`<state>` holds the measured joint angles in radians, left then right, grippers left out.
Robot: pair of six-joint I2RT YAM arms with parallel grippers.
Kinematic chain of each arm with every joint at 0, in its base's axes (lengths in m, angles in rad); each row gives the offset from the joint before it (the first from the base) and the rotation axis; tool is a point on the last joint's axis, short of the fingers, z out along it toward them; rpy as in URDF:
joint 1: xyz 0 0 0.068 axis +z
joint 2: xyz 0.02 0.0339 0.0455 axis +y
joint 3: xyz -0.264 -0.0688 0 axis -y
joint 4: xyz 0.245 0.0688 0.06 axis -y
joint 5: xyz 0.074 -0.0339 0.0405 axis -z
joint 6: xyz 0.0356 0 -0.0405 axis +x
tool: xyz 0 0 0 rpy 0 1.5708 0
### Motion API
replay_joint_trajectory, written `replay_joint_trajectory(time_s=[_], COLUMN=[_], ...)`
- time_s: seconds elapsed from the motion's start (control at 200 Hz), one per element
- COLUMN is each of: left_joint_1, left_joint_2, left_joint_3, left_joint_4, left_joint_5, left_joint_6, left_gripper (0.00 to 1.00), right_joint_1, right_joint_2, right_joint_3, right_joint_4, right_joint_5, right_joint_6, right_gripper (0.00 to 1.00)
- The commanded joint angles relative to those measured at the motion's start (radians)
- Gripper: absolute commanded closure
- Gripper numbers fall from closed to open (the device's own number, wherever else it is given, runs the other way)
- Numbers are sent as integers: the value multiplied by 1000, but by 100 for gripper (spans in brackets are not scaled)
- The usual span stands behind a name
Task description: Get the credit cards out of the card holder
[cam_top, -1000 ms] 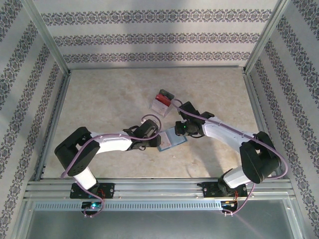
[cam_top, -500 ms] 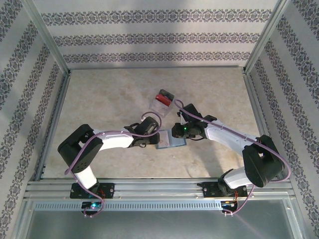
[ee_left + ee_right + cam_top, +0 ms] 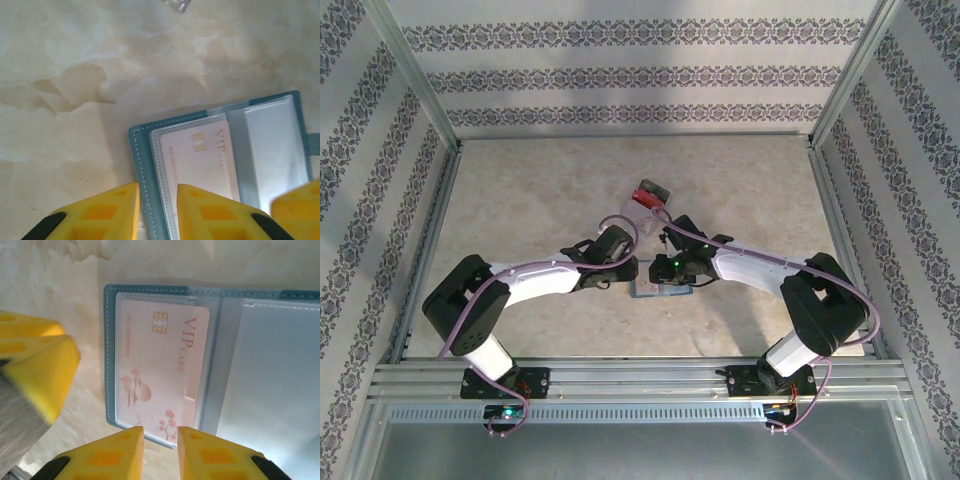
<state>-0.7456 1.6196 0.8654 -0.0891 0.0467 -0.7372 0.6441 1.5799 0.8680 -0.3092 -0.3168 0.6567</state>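
The right gripper (image 3: 160, 436), jaws a narrow slit apart and clamping nothing, hovers at the lower edge of the open card holder (image 3: 110, 360), flat on the table (image 3: 60, 280); the left gripper (image 3: 157, 194), likewise barely parted, straddles its stitched outer edge. The pink VIP card (image 3: 162, 360) looks thin, stiff and slick in its glossy sleeve (image 3: 212, 390): best pinched by the fold-side edge, the light holder pinned.

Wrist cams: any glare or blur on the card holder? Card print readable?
Left wrist: card holder washed out, glare whitens its empty sleeve, card print faint. Right wrist: VIP CARD lettering crisp, left claw blurred at frame left. Top external: even light, no glare.
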Motion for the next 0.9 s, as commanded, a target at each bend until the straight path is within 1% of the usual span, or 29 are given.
replay_joint_trajectory(time_s=[0.0,0.245,0.415,0.819,0.899], left_joint_1=[6,5,2,-6,-6], left_joint_2=[-20,30,58,92,93], left_joint_3=[-45,-43,-19,-9,-11], left_joint_4=[3,81,96,122,122], left_joint_5=[-13,48,76,106,105], left_joint_6=[-34,-54,-43,-48,-47], left_gripper=[76,79,79,80,81], right_joint_1=[8,13,6,0,-2], right_joint_2=[29,86,97,110,123], right_joint_3=[38,60,57,39,37], right_joint_4=[21,1,-19,-18,-12], right_joint_5=[-13,8,37,56,53], right_joint_6=[14,-3,-8,-6,-5], right_gripper=[74,73,73,72,71])
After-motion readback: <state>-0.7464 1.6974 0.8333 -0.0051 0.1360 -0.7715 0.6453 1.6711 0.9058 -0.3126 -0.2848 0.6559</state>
